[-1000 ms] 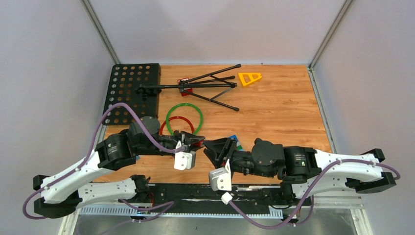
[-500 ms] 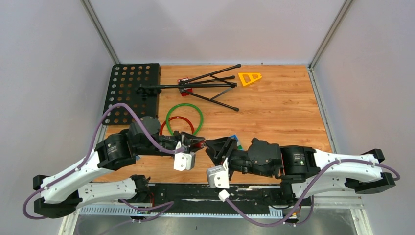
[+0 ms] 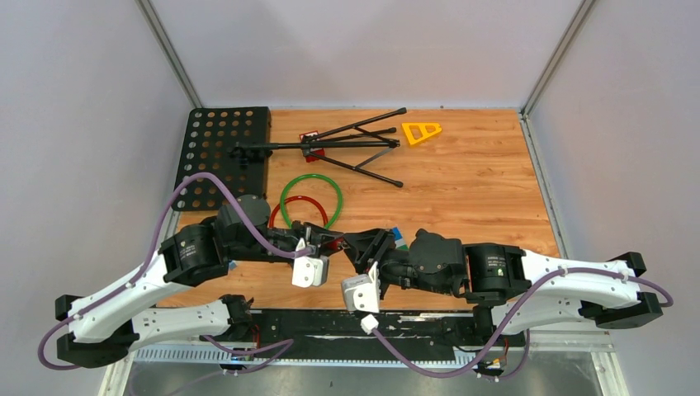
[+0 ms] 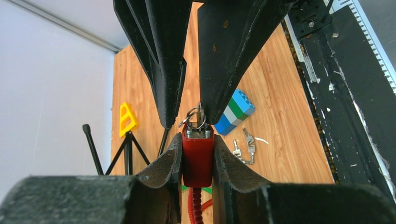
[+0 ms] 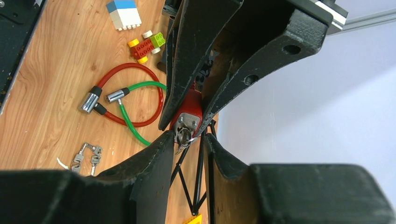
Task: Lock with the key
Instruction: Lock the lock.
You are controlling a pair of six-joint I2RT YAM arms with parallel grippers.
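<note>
My left gripper is shut on the red lock body and holds it above the table, keyhole end facing the right gripper. A small silver key on a ring sits in that end. The red cable loop on the table is a separate lock. My right gripper is open, its two fingers on either side of the key, tips right at the lock. In the top view the two grippers meet near the table's front middle: left, right.
A green cable lock lies behind the grippers. Spare keys and a blue-green brick block lie on the table under the right arm. A folded black stand, a perforated black plate and a yellow triangle are at the back.
My right arm has moved left, bringing its open fingers up around the key at the lock. The left gripper has held still with the lock.
</note>
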